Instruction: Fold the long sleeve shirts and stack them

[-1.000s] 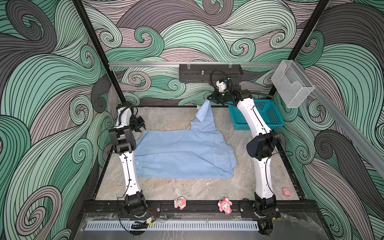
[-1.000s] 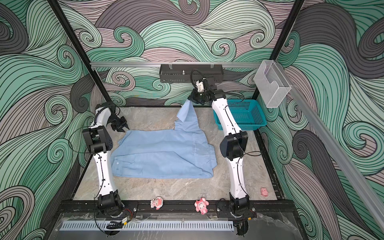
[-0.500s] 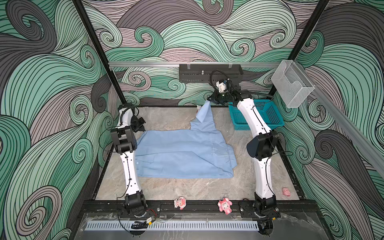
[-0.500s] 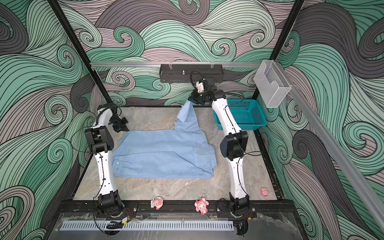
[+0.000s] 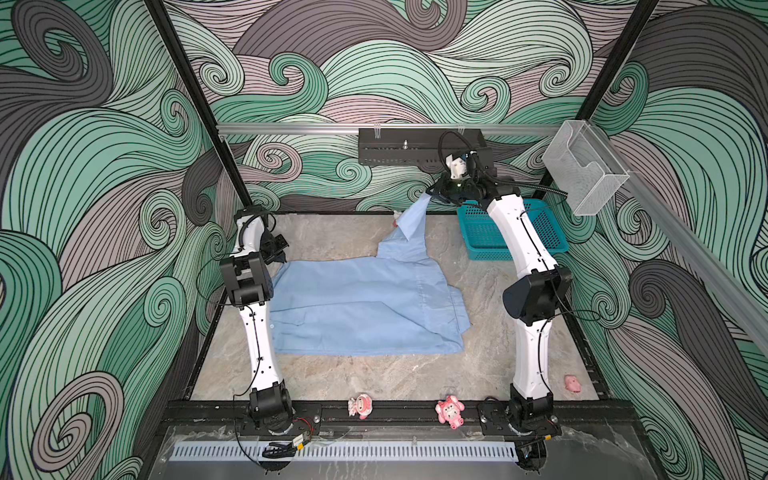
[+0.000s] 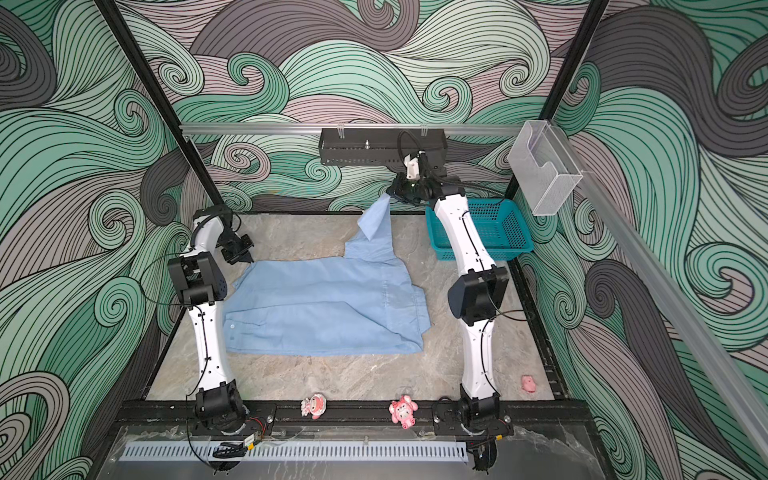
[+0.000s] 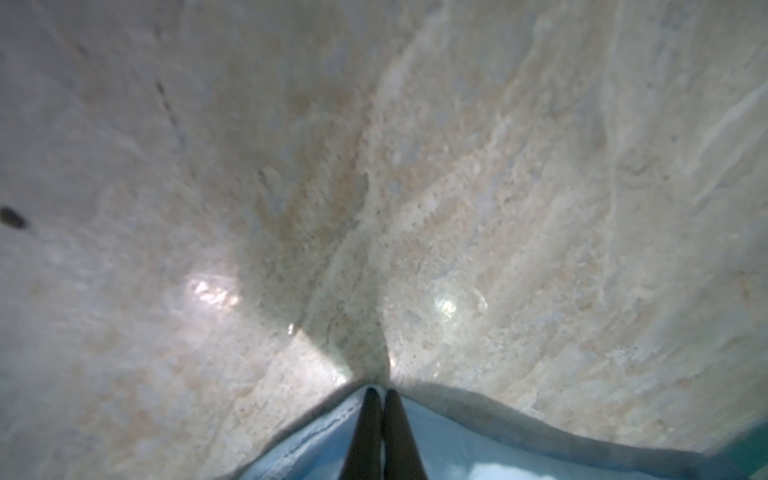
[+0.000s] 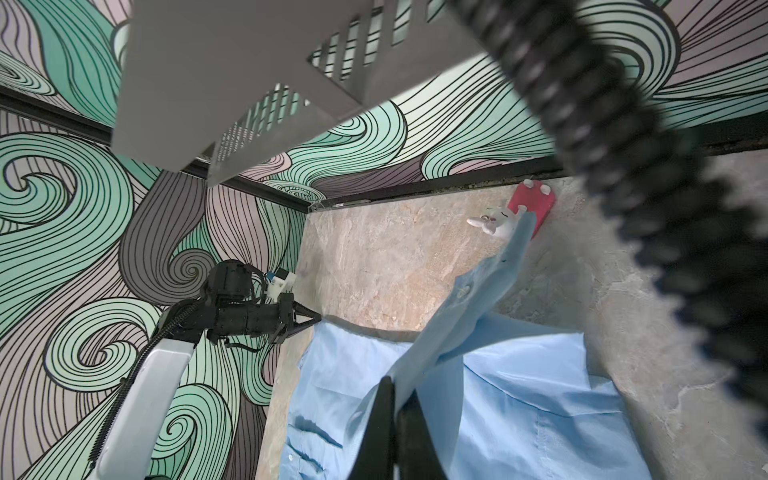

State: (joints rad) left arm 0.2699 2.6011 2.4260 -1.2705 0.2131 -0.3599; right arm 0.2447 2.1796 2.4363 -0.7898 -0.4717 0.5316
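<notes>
Up at the far side, the right hand (image 5: 433, 196) is clenched on the sleeve (image 5: 409, 220), which slants down to the shirt (image 5: 361, 307). The left hand (image 7: 379, 391) is pinched shut on the shirt's far left corner. Thin cloth could slip from either pinch if the hands pull apart, and the raised sleeve might drag the flat body askew or brush the basket (image 5: 548, 232). The rest of the shirt lies spread on the table (image 5: 374, 374), between the hands
</notes>
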